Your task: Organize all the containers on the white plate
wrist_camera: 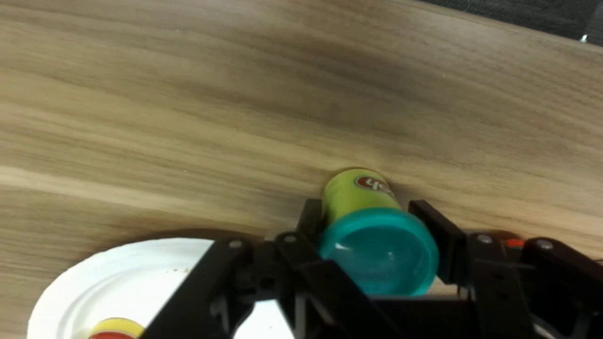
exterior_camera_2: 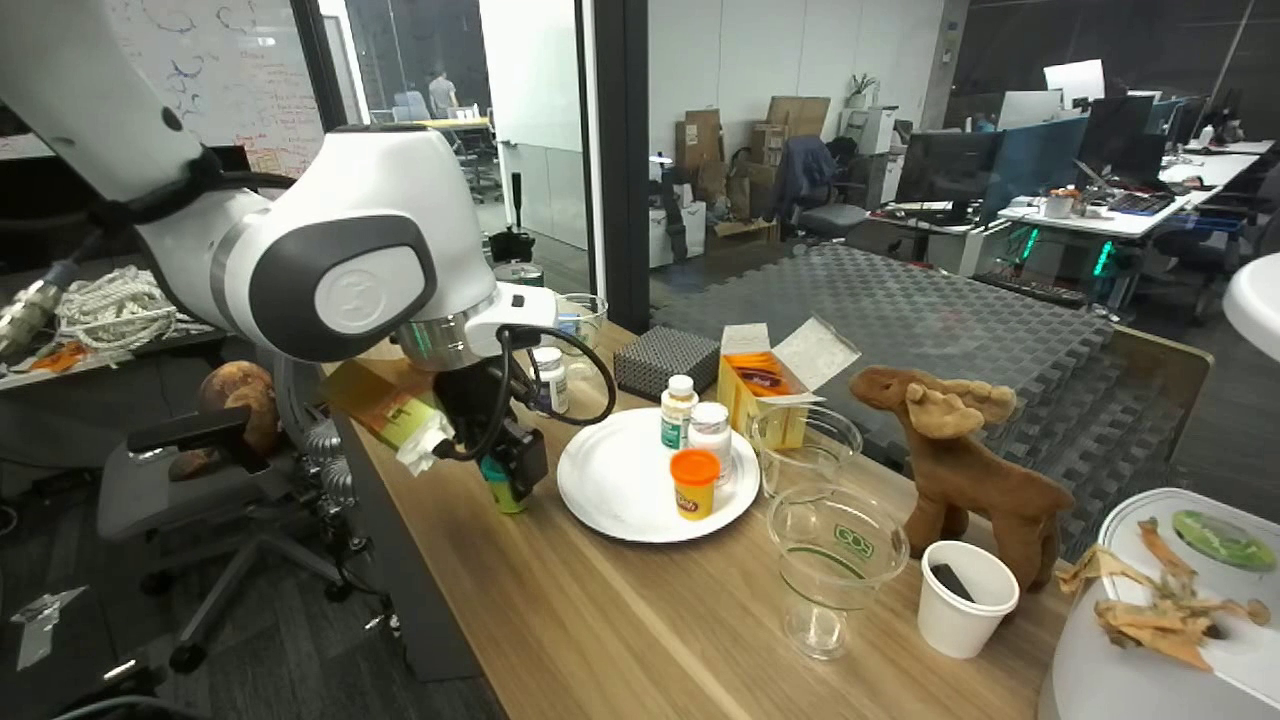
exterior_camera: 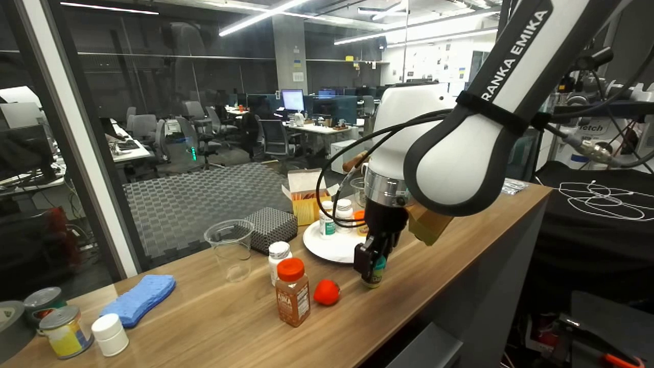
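Jaws of the gripper (wrist_camera: 366,210) are closed on the teal pot (wrist_camera: 379,254), one each side of its lid; it's on the counter (exterior_camera_2: 640,630), off the plate (exterior_camera_2: 620,480) at the plate's 9 o'clock in an exterior view; hard to say if it's dead upright, gripper's partly in front; to do it well, let the grip firm up, go straight up till the base clears the rim, then across toward 3 o'clock, no tipping; best slot prob. the bare half, approx. 8 to 10 o'clock, as the green-label btl (exterior_camera_2: 677,412) is at 1, the white btl (exterior_camera_2: 711,440) at 2 and the orange pot (exterior_camera_2: 694,490) at 4; lower gently, let go w/ clearance from those; counter's wood-grain, prob. smooth, edge off toward 8; in an exterior view the spice btl (exterior_camera: 293,301) and loose white btl (exterior_camera: 275,266) stand on it around the teal pot's 9, w/ a white jar (exterior_camera: 110,337) and blue sponge (exterior_camera: 140,299) further out same way; beyond, office desks (exterior_camera: 327,129) and chairs (exterior_camera: 273,135) toward 11, grey mat (exterior_camera: 204,204) toward 10, strip light (exterior_camera: 263,17) overhead.
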Available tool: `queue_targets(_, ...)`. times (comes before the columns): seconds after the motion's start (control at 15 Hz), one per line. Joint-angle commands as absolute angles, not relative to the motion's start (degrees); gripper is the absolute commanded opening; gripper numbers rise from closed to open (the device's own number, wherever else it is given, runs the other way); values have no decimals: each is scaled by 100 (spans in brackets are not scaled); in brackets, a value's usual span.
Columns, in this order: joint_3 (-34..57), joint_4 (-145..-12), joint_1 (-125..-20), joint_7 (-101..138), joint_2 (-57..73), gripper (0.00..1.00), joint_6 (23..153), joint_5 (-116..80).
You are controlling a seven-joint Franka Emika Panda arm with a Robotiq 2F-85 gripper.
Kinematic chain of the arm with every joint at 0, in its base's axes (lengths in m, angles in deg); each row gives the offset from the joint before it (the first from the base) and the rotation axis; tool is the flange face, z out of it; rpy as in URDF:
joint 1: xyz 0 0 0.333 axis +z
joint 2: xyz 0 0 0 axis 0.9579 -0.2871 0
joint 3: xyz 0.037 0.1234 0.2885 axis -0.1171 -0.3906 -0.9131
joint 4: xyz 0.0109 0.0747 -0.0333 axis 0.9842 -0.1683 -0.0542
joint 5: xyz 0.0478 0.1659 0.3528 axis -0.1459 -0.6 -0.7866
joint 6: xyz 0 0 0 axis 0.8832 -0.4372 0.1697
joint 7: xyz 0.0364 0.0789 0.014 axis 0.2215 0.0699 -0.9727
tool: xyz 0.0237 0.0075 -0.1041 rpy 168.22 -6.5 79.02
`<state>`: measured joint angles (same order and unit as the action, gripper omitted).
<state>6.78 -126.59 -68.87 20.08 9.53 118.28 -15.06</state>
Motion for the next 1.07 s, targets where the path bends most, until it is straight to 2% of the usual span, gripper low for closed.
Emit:
queue_targets(0.0, 893, -12648, -6679, 2171, 1146, 25, 11742, -1235)
queue_targets(0.07, 866, -12604, -6674, 2161, 1186, 27, 11617, -1279)
queue_targets(0.33, 711, -12048, -6638, 2158, 1175, 28, 10939, -1440)
queue_targets(1.0, 746, -9746, -6986, 1929, -272, 27, 9953, -1652)
